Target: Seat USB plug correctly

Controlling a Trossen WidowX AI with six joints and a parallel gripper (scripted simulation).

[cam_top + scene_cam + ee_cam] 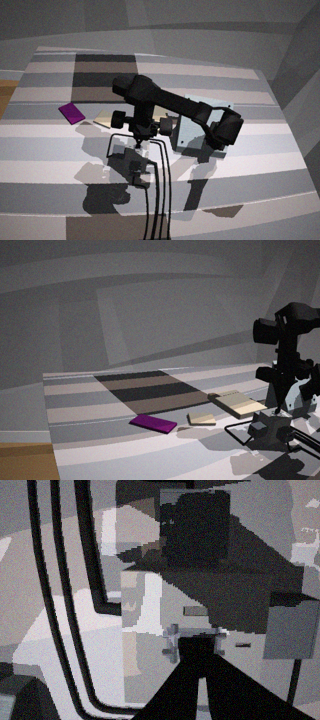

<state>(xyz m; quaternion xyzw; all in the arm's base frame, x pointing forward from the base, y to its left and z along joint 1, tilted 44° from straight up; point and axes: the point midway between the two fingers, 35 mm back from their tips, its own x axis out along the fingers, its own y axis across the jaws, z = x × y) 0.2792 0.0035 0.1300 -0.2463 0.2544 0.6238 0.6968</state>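
The dark grey power cube point(143, 157) point(267, 422) point(142, 592) stands on the striped table. My gripper point(138, 145) point(277, 411) point(200, 663) points straight down, its fingertips right at the cube's top face. It is shut on the USB plug. Only pale grey parts of the plug point(172, 649) show on either side of the black fingertips; the rest, and the socket under it, are hidden. I cannot tell which way round the plug is or how deep it sits. Two narrow slots show in the top, one slot point(195, 611) above the fingertips and one slot point(243, 645) to the right.
Block plugs, one point(119, 150) point(257, 429) point(291, 630) and others, sit on the cube's sides. Black cables point(169, 180) point(60, 580) run beside it. A purple box point(71, 113) point(153, 423), two cream blocks point(103, 118) point(240, 404) and a pale blue plate point(189, 126) stand farther back.
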